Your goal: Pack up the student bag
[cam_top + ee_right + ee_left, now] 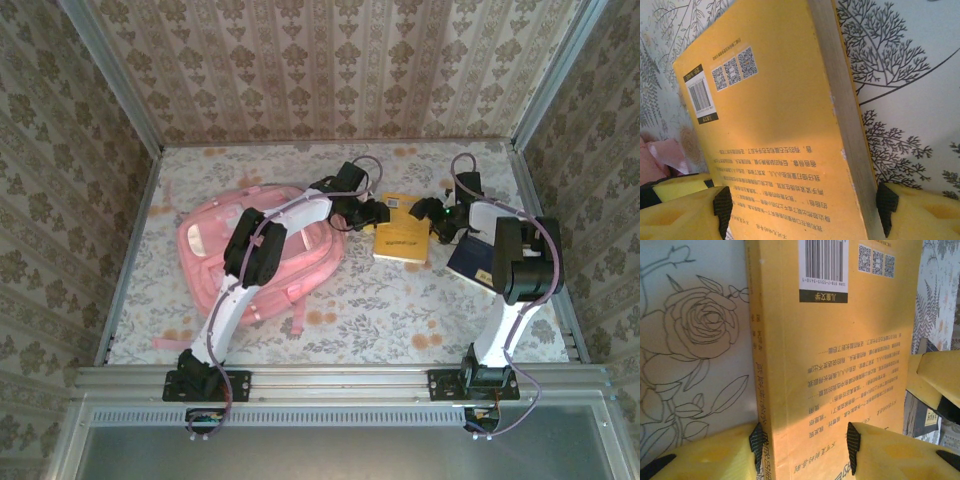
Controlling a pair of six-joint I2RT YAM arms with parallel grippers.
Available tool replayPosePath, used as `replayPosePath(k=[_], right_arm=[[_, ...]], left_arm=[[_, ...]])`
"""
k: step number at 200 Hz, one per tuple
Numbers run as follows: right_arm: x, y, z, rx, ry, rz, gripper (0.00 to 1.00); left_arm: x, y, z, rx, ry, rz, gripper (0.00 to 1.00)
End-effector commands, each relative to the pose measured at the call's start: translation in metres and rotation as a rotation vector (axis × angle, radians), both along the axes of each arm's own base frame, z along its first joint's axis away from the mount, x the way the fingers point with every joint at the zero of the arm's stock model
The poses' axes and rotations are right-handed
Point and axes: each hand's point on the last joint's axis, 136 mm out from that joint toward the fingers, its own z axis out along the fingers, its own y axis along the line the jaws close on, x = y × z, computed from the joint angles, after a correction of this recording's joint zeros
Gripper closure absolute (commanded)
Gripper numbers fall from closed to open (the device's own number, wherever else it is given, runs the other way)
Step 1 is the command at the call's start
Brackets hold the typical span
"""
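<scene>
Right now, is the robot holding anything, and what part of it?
Cannot tell. Both grippers bracket the yellow book: left gripper at its spine edge, right gripper at its page edge; no firm pinch shows.

Arms (pixel 250 272) white-black — purple cables (pixel 463 158), yellow gripper fingers (pixel 895 450), black pads (pixel 853 447).

A bench (pixel 380 325) under a pale cloth (pixel 250 165) with orange flowers and grey leaves is closed in at 9, 12 and 3 o'clock by walls (pixel 330 70) of beige damask wallpaper, grey metal posts (pixel 112 75) stand at the far corners, and a metal rail (pixel 340 380) runs at 6 o'clock.
</scene>
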Motion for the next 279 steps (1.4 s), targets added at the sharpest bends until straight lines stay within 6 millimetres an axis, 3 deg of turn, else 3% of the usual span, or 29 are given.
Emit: replayPosePath(k=[1, 32, 84, 113, 137, 166, 196, 232, 279], right_arm=[[-0.011, 0.034, 0.019, 0.100, -0.014, 0.078, 0.26], [-0.013, 0.032, 0.035, 0.079, -0.049, 0.084, 0.33], [-0.017, 0.039, 0.043, 0.097, -0.066, 0.114, 0.48], [-0.019, 0.045, 0.043, 0.103, -0.067, 0.131, 0.66], [-0.019, 0.046, 0.042, 0.096, -0.064, 0.134, 0.87], [-0.021, 0.036, 0.048, 0.027, -0.071, 0.121, 1.00], [-0.019, 0.034, 0.068, 0.012, -0.125, 0.120, 1.00], [-0.013, 0.045, 0.097, 0.130, -0.232, 0.119, 1.00], [-0.018, 0.058, 0.136, 0.251, -0.348, 0.117, 1.00]], left_arm=[[-0.014, -0.011, 0.002, -0.007, 0.037, -0.032, 0.50], [-0.016, -0.014, 0.008, -0.018, 0.037, -0.041, 0.52], [-0.022, -0.018, 0.010, -0.032, 0.043, -0.066, 0.54], [-0.027, -0.023, 0.011, -0.044, 0.039, -0.085, 0.55], [-0.029, -0.025, 0.015, -0.046, 0.034, -0.091, 0.55], [-0.021, -0.008, 0.035, -0.026, -0.003, -0.071, 0.54], [-0.004, 0.023, 0.080, -0.010, -0.089, -0.015, 0.48], [0.001, 0.058, 0.129, -0.043, -0.155, 0.038, 0.43], [-0.010, 0.078, 0.137, -0.132, -0.076, 0.084, 0.41]])
